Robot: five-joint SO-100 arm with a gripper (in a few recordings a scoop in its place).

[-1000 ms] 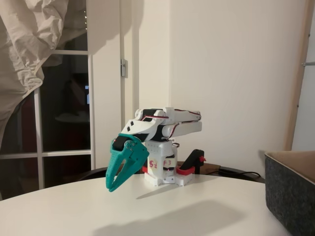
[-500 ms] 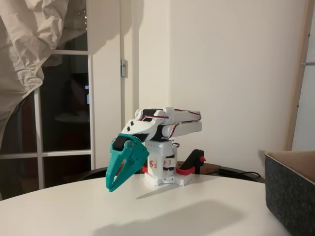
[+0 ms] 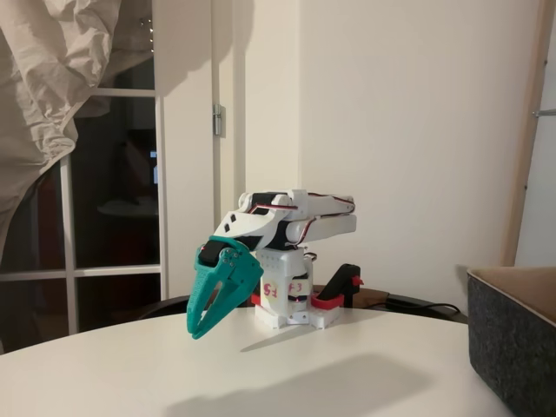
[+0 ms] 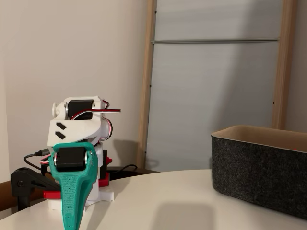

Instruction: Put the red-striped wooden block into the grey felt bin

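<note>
My teal two-finger plastic hand [image 3: 201, 326] hangs folded near my base, fingers closed on nothing.
I count one hand, one dark grey felt bin with a tan inner rim [image 4: 259, 167] at the right edge of the round white bench [image 3: 287, 373], and no striped block in sight; I judge I must find it before reaching.

Grey felt bin [image 3: 514, 339] cropped at right edge, interior hidden.

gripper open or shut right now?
Shut. In a fixed view the teal gripper has its two fingers meeting at the tip, nothing between them, hanging just above the white table. The other fixed view shows it edge-on as one blade.
</note>
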